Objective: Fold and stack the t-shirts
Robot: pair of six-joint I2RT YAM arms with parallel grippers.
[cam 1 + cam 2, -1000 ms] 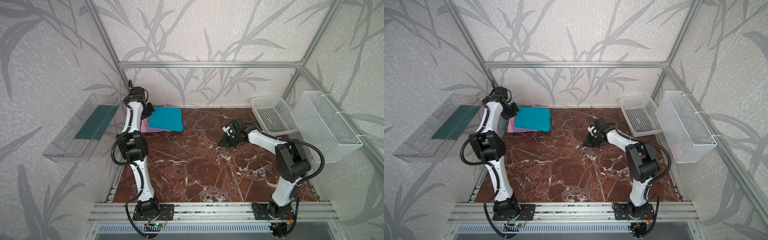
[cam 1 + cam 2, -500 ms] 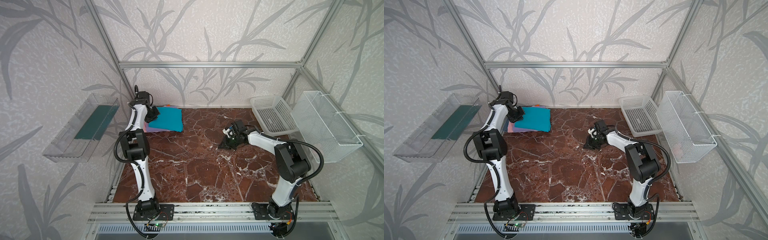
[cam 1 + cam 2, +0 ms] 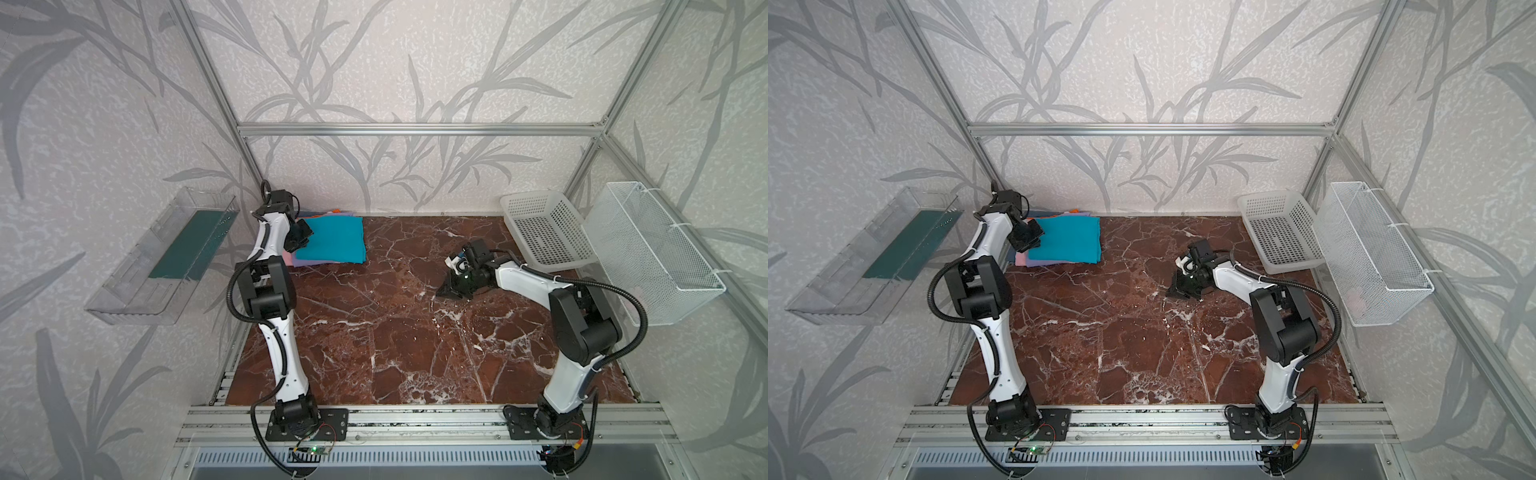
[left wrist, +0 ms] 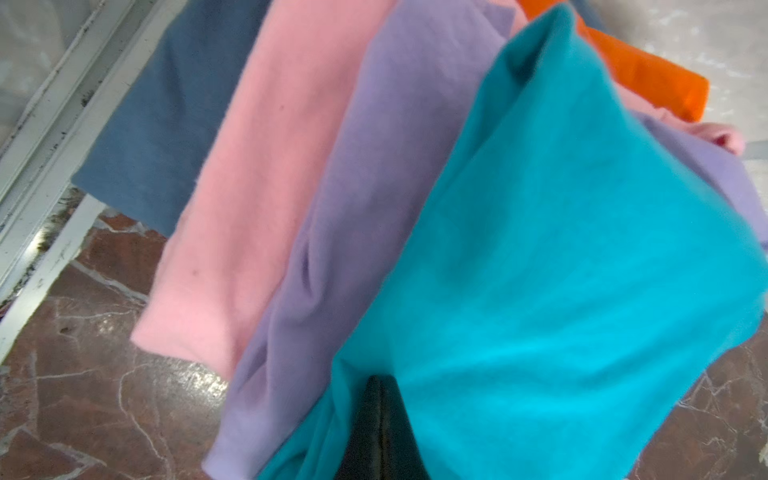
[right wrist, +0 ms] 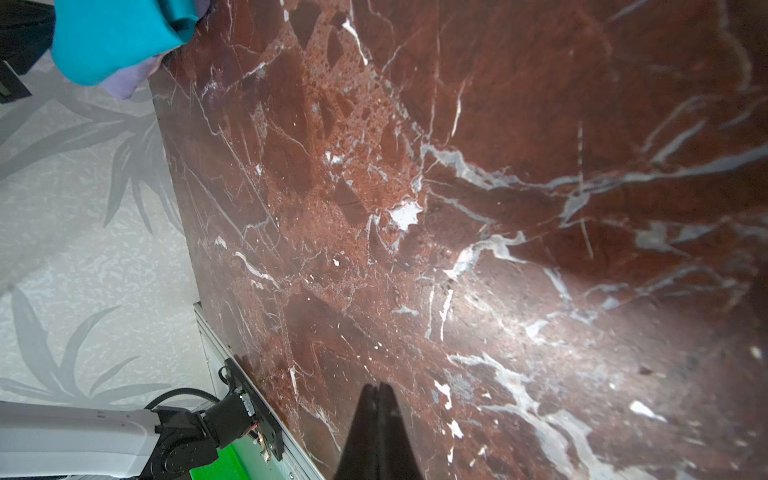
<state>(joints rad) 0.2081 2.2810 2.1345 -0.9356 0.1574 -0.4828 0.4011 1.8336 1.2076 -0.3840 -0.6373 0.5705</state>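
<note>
The t-shirts lie folded in one stack at the table's back left in both top views, with the teal tee [image 3: 332, 241] [image 3: 1069, 241] on top. The left wrist view fans out the layers: teal [image 4: 561, 249], lilac [image 4: 374, 166], pink [image 4: 257, 166], dark-blue [image 4: 166, 124] and orange [image 4: 648, 79]. My left gripper [image 3: 301, 237] [image 4: 379, 380] is shut, its tips pressed against the teal tee's left edge, where the cloth creases around them. My right gripper [image 3: 446, 289] [image 5: 379, 388] is shut and holds nothing, low over the bare marble right of the middle.
A white perforated basket [image 3: 544, 228] stands at the back right corner of the marble table [image 3: 395, 332]. A wire basket [image 3: 652, 249] hangs on the right wall. A clear tray [image 3: 166, 253] with a green sheet hangs on the left wall.
My left gripper has come down onto the teal tee's left edge. The right arm has hardly moved.
</note>
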